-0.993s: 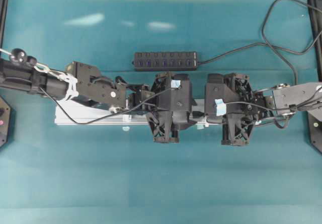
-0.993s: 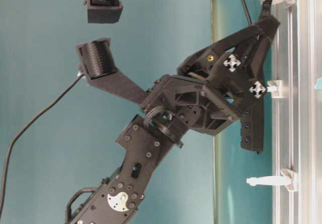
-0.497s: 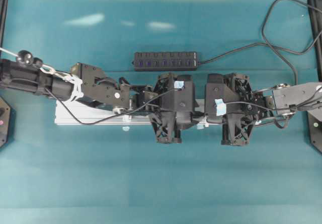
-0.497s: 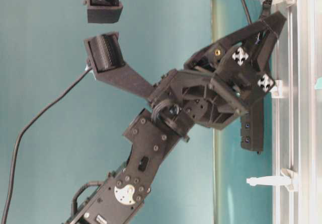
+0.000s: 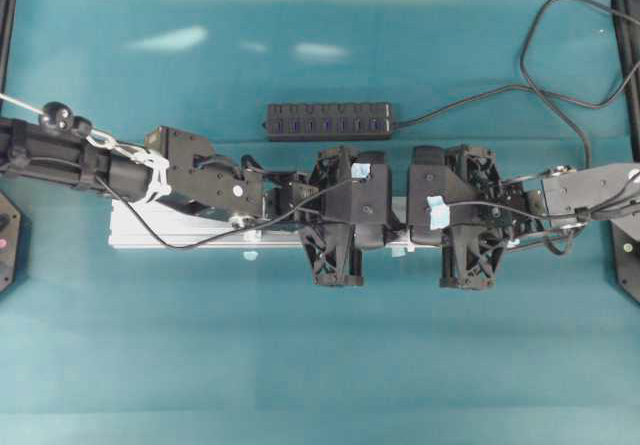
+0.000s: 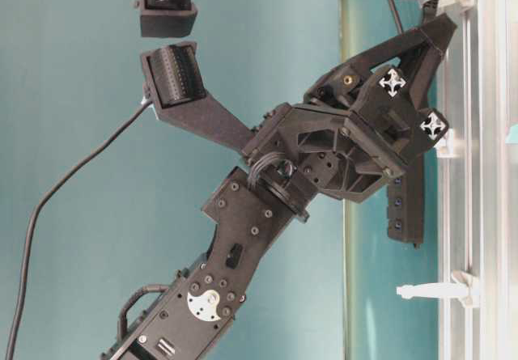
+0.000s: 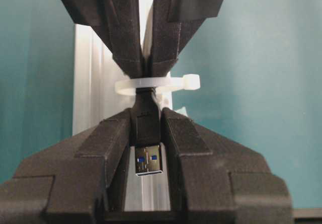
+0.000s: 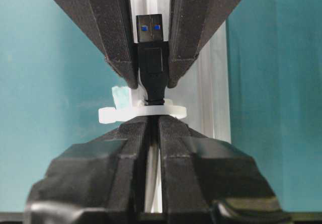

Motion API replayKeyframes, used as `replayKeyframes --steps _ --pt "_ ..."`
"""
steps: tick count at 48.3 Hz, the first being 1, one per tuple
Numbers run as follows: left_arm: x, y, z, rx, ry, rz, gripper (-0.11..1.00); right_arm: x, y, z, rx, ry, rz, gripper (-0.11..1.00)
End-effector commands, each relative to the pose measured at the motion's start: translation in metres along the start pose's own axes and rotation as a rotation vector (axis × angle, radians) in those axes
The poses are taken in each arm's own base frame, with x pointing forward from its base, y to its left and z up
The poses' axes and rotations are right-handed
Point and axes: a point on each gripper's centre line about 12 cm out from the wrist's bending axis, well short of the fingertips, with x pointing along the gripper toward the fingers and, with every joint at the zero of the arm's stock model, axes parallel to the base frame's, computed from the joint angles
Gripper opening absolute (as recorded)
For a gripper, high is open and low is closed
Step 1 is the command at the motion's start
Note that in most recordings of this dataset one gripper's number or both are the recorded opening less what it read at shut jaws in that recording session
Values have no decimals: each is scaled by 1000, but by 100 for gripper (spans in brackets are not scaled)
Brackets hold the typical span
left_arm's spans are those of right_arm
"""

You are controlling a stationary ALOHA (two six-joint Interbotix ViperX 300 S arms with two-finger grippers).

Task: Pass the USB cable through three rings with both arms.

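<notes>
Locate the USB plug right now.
Left wrist view: the USB plug sits between the left gripper fingers, just through a white ring on the silver rail, right gripper beyond.

Black arms (image 5: pixel 340 215) hide the rail's (image 5: pixel 180 230) rings, probably two

A teal table surface (image 5: pixel 320 365) is filling the overhead view. Two pale patches of light (image 5: pixel 170 38) are glinting near its upper left.
</notes>
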Motion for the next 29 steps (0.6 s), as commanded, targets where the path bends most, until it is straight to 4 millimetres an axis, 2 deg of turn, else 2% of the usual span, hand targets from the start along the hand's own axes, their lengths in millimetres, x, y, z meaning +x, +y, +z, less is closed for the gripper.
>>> replayKeyframes --steps 1,12,18,23,27,29 --pt "-2 2 8 -2 -19 5 21 -5 1 6 13 -26 4 -9" --pt "-4 2 6 0 -7 3 21 -5 1 1 39 12 2 -6" --pt "-4 2 3 3 14 1 21 -5 1 -1 55 25 4 1" --pt "-6 2 0 4 48 -3 21 -6 1 -4 74 49 4 16" --pt "-9 1 -1 4 63 -4 21 -9 1 -5 76 61 1 37" --pt "-11 2 -1 6 61 -4 21 -11 0 -5 76 61 -1 51"
